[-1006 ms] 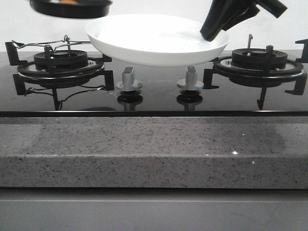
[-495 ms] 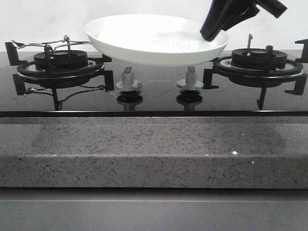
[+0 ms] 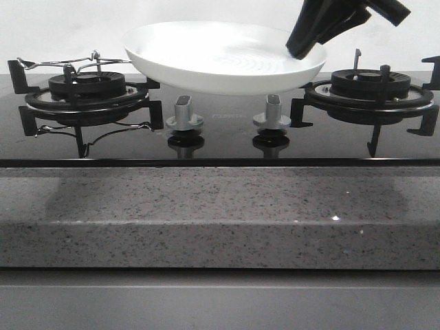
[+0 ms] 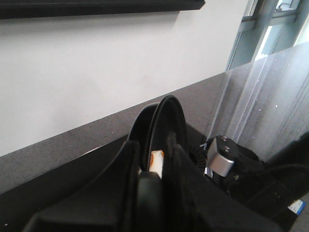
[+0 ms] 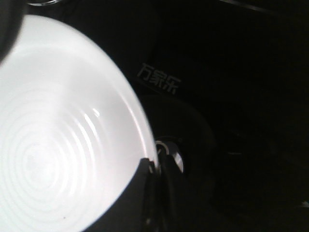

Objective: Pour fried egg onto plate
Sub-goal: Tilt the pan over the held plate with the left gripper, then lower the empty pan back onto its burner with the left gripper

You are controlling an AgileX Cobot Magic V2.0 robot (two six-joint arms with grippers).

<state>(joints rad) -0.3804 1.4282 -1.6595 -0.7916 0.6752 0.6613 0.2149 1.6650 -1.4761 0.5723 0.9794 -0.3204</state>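
Observation:
The plate (image 3: 220,58), a glossy white dish with ringed ridges, hangs level above the middle of the stove. My right gripper (image 3: 302,48) is shut on its right rim; in the right wrist view the fingers (image 5: 145,193) pinch the rim of the plate (image 5: 58,145). Neither the left gripper nor the pan shows in the front view. The left wrist view has the black pan (image 4: 164,121) edge-on, with my left gripper (image 4: 154,179) shut on its handle. A sliver of the fried egg (image 4: 157,162), white with an orange edge, shows inside the pan.
Two black burners with pot stands, one left (image 3: 86,93) and one right (image 3: 371,86), flank the plate. Two grey knobs (image 3: 183,113) (image 3: 272,111) stand below it. A speckled granite counter edge (image 3: 220,213) runs along the front. A glass pane (image 4: 270,96) stands near the pan.
The black pan, at the top left of the front view one second ago, has gone up out of that view. The plate and right gripper have stayed almost still.

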